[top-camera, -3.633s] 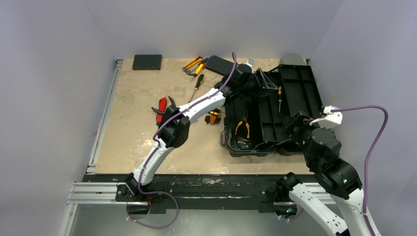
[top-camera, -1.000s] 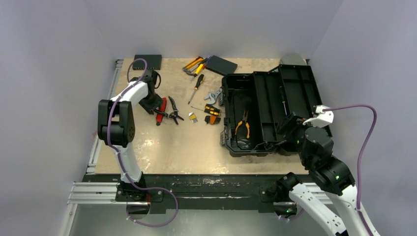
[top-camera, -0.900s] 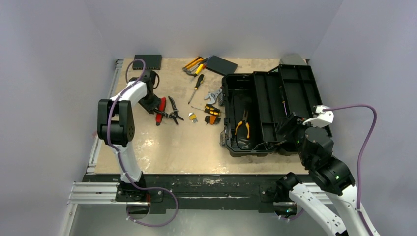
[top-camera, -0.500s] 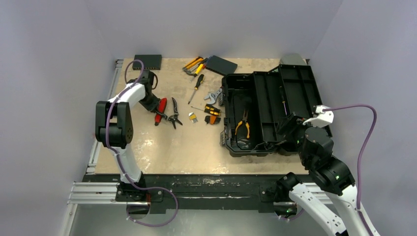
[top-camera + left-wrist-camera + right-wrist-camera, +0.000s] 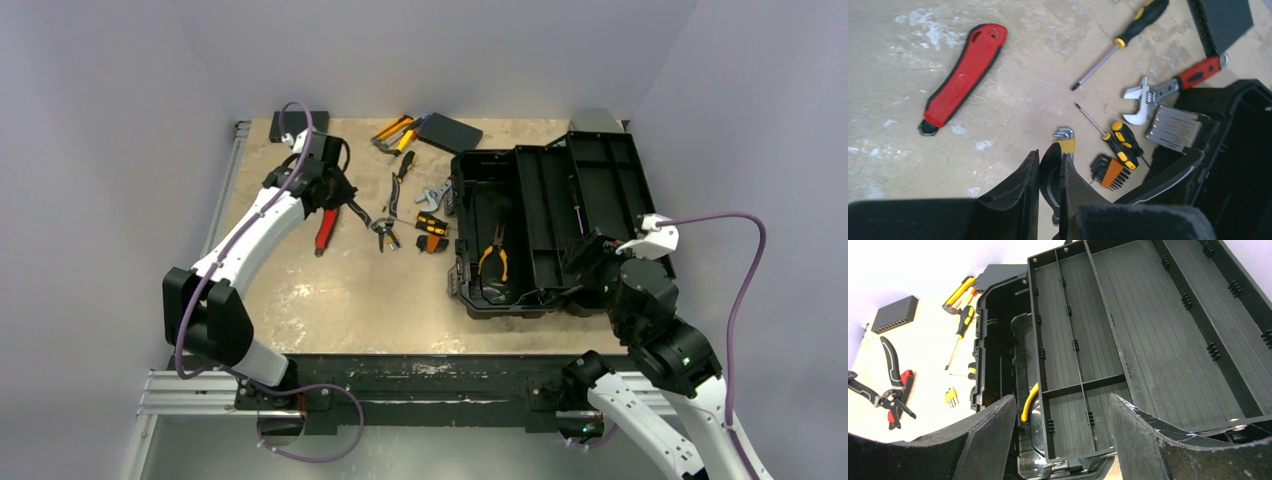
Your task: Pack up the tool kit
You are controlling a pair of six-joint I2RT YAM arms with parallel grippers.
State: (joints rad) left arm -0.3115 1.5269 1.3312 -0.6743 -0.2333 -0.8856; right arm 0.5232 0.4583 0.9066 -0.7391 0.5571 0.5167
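The tool kit's black toolbox (image 5: 560, 215) lies open on the right of the table, with yellow-handled pliers (image 5: 492, 258) inside. My left gripper (image 5: 1049, 156) is shut on one black handle of a pair of black snips (image 5: 374, 224), which hang above the table left of the toolbox (image 5: 1238, 150). A red-handled knife (image 5: 965, 75) lies on the table below and to the left. My right gripper (image 5: 1060, 400) is open and empty just in front of the toolbox's lid tray (image 5: 1128, 330).
A yellow-black screwdriver (image 5: 1130, 32), a red-handled wrench (image 5: 1173, 85), hex keys (image 5: 1064, 141), an orange hex key set (image 5: 1110, 171) and small screwdrivers (image 5: 1122, 145) lie left of the toolbox. A flat black box (image 5: 298, 125) and more tools (image 5: 395, 132) sit at the far edge.
My left gripper closed on the black snips, lifted them off the table and carried them right, toward the toolbox. The red knife stayed put. The right arm has not moved.
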